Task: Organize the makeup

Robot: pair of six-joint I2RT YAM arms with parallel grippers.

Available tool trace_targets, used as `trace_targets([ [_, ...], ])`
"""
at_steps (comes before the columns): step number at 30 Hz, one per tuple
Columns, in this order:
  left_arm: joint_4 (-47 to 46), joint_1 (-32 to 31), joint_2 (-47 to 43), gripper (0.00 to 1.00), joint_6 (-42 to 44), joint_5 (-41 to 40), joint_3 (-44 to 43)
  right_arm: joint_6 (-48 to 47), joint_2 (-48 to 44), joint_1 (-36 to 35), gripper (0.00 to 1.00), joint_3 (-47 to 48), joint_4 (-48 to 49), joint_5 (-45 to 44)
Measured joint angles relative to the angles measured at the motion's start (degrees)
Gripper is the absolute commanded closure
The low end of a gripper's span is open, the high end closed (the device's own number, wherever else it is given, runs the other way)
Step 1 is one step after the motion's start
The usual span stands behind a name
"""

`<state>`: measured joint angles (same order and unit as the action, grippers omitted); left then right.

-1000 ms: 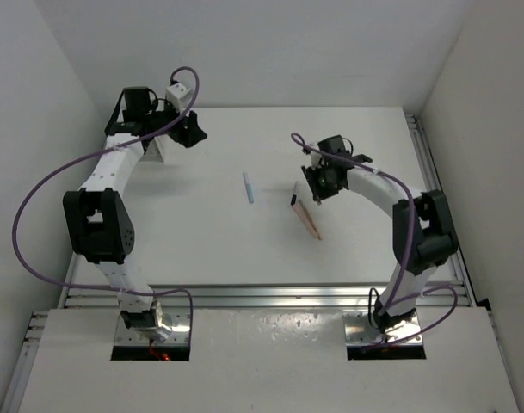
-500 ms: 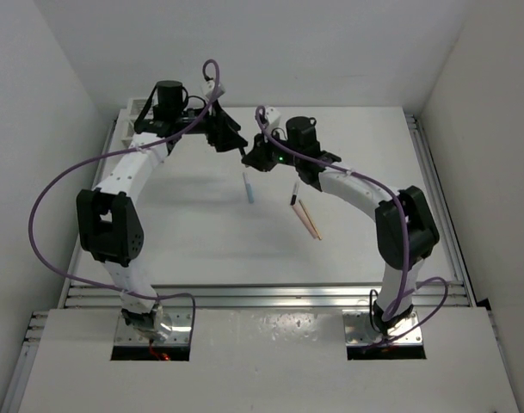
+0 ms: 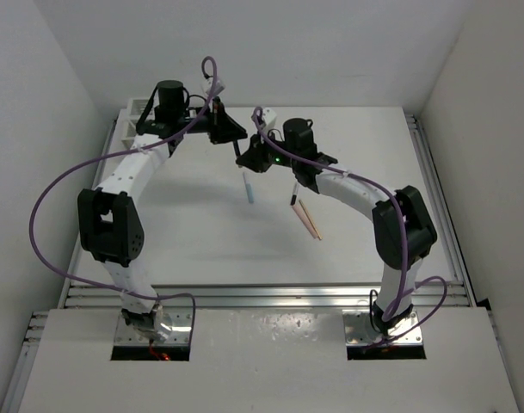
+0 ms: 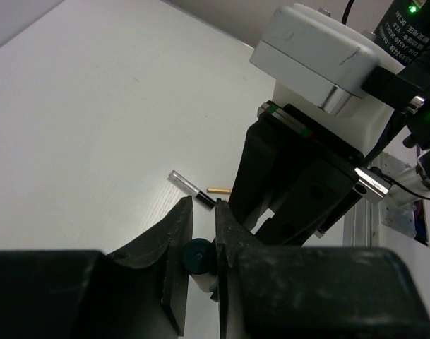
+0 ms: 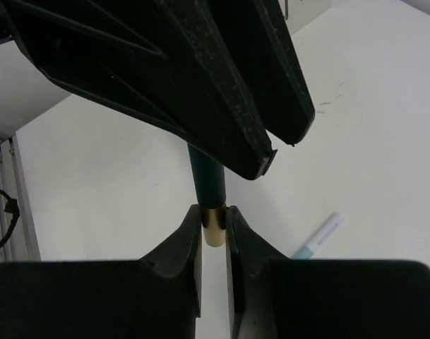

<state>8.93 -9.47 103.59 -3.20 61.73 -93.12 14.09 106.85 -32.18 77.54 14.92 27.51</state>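
Note:
A black makeup stick (image 5: 209, 180) with a cream end hangs in the air between both grippers, above the back middle of the table. My right gripper (image 5: 214, 212) is shut on its cream end. My left gripper (image 4: 204, 212) is shut on its dark round end (image 4: 198, 256). In the top view the left gripper (image 3: 236, 133) and the right gripper (image 3: 244, 160) nearly touch. On the table lie a light blue stick (image 3: 248, 188), a peach-pink stick (image 3: 310, 220) and a short black-tipped one (image 3: 293, 197).
A white slatted box (image 3: 131, 118) stands at the back left corner behind the left arm. Aluminium rails (image 3: 434, 172) line the table's right and near edges. In the left wrist view the right arm's white camera block (image 4: 320, 56) looms close.
Both arms swung in from the sides and met at the back middle. The left jaws, open half a second ago, have shut on the stick that the right gripper holds.

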Motion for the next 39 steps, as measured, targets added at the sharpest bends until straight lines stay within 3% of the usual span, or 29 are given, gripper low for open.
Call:
trace_targets([
  [4,-0.46,0.15,0.0,1.0,-0.72,0.15,0.31,0.07,0.0,-0.13,0.96,-0.07,0.13,-0.26],
  [5,-0.48,0.2,0.0,1.0,-0.76,0.15,0.35,0.11,0.0,-0.15,0.87,-0.07,0.09,-0.44],
  [7,-0.48,0.35,0.0,1.0,-0.92,0.07,0.42,0.35,0.07,-0.22,0.54,-0.07,0.07,-0.76],
  [8,-0.5,0.42,0.0,1.0,-0.46,-0.46,0.44,0.57,0.07,-0.22,0.26,-0.07,0.11,-1.2],
  [10,-0.74,0.85,0.0,1.0,-0.22,-1.95,0.57,1.11,0.07,-0.2,0.03,-0.07,0.2,-2.27],
  [11,-0.83,1.4,0.0,1.0,0.02,-2.84,0.63,1.25,0.07,-0.2,0.0,-0.07,0.0,-3.1],
  [16,-0.63,5.46,0.55,1.0,2.56,-9.81,-1.05,0.96,0.07,0.15,0.0,-0.04,-1.77,-7.72],
  [20,-1.44,10.54,3.8,1.0,6.4,-19.26,-8.61,0.87,0.07,1.42,0.0,-0.07,-4.72,-12.24],
  [28,-16.65,19.32,14.32,1.0,10.73,-38.84,-17.53,-2.62,0.0,2.95,0.0,-2.16,-10.36,-16.74],
  [39,-29.14,20.72,31.39,1.0,14.25,-48.74,-22.25,-5.14,0.02,3.23,0.0,-2.21,-17.4,-17.44],
])
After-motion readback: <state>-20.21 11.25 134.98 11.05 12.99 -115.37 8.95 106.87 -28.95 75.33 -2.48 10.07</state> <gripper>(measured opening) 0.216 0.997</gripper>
